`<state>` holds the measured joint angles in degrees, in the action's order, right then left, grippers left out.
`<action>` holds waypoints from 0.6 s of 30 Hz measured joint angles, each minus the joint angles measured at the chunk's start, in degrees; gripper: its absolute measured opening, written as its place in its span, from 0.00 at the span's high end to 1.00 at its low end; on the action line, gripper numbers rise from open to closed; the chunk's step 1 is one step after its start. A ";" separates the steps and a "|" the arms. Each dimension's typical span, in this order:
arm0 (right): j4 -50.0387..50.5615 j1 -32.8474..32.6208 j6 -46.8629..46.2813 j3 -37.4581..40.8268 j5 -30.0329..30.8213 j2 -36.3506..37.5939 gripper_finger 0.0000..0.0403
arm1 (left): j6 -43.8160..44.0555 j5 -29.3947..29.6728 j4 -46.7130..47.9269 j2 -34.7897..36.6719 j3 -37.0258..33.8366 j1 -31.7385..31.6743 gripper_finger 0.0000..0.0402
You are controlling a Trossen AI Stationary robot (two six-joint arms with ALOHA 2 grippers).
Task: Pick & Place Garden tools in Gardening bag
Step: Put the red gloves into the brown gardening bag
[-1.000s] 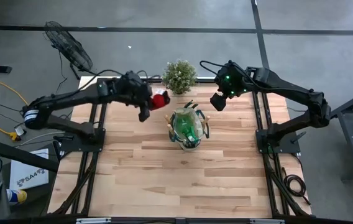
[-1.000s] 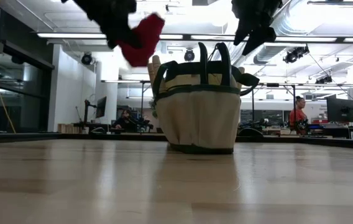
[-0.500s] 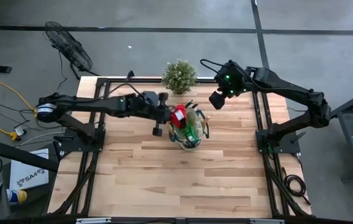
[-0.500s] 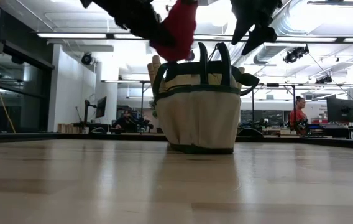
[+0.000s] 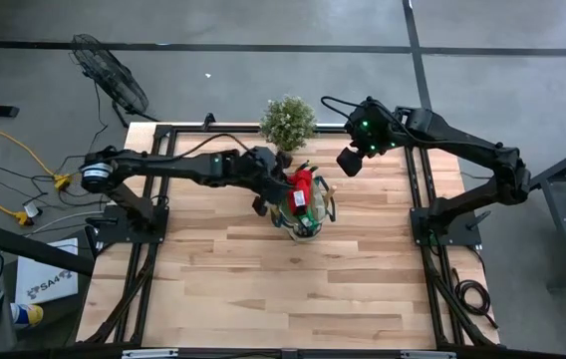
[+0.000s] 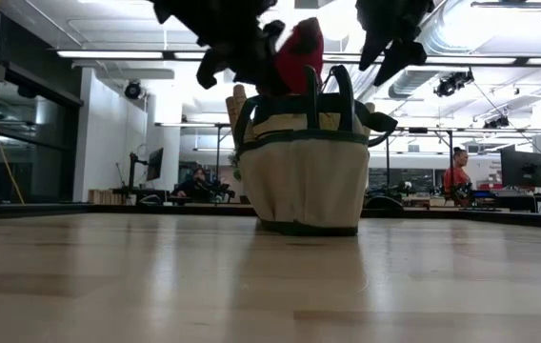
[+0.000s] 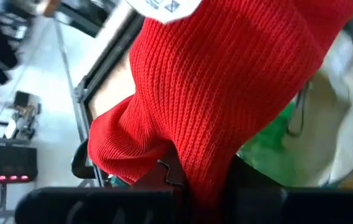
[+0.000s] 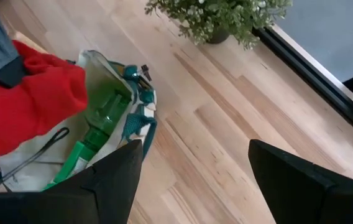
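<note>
The tan gardening bag (image 5: 301, 206) with dark green trim stands on the table's middle, far half; it also shows in the low view (image 6: 306, 176). A green spray bottle (image 8: 105, 115) and a wooden handle (image 6: 237, 103) stick out of it. My left gripper (image 5: 285, 185) is shut on the red glove bundle (image 5: 302, 188) right above the bag's mouth. My right gripper (image 5: 348, 162) is open and empty, up in the air at the bag's far right. My left gripper pinches the red glove bundle between its two fingers at the bundle's end nearest the wrist (image 7: 192, 171). The fingers come from the table's left, slanting down. The bundle (image 6: 297, 55) sticks out past the fingers, over the bag's mouth; whether it touches the bag cannot be told.
A small bushy potted plant (image 5: 288, 122) stands at the table's far edge behind the bag. The table's near half (image 5: 293, 289) is bare wood. People and desks show in the room beyond in the low view (image 6: 456, 176).
My left gripper has carried the red glove bundle from just left of the bag toward the right and down, to just above the bag's mouth. It has stayed shut on the bundle. The bag has kept still.
</note>
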<state>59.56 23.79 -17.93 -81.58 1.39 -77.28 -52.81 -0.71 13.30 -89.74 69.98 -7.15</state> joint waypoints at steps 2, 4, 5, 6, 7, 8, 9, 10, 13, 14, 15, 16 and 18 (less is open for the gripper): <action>0.56 0.00 -0.02 0.00 0.06 0.00 0.29 | -2.87 0.60 4.10 -1.87 2.70 -0.01 0.95; 0.95 0.00 -0.02 0.00 0.17 0.00 0.29 | -4.70 1.57 6.79 -3.77 4.85 0.01 0.95; 1.14 0.00 -0.02 0.00 0.16 0.00 0.29 | -5.62 2.38 7.80 -4.80 5.87 0.03 0.95; 1.26 0.00 -0.02 0.00 0.17 0.00 0.29 | -5.98 3.01 8.76 -5.68 6.73 0.03 0.95; 1.31 0.00 -0.05 0.00 0.17 0.00 0.29 | -6.06 3.73 9.94 -6.40 7.58 0.03 0.95; 1.37 0.00 -0.24 0.00 0.17 0.00 0.29 | -6.02 4.43 11.07 -7.07 8.41 0.03 0.95; 1.37 0.00 -0.31 0.00 0.17 0.00 0.29 | -6.02 5.06 11.58 -7.79 9.24 0.03 0.95; 1.39 0.00 -0.31 0.00 0.17 0.00 0.29 | -5.97 5.79 11.95 -8.49 10.08 0.03 0.95; 1.49 0.00 -0.40 0.00 0.17 0.00 0.29 | -5.93 8.42 16.60 -10.15 11.76 0.03 0.95; 1.49 -0.01 -0.42 0.00 0.17 0.00 0.29 | -5.94 9.00 17.12 -10.62 12.30 0.03 0.95; 1.52 -0.02 -0.42 0.00 0.17 0.00 0.29 | -6.15 9.27 18.22 -10.74 12.45 0.03 0.95; 1.52 0.00 -0.44 0.00 0.17 0.00 0.29 | -6.76 9.28 19.44 -10.74 12.52 0.03 0.95; 1.52 0.00 -0.44 0.00 0.19 0.02 0.29 | -7.44 9.25 19.91 -10.87 12.54 0.03 0.95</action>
<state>61.08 23.79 -18.37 -81.58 1.58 -77.25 -60.25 8.54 33.20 -100.62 82.52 -7.11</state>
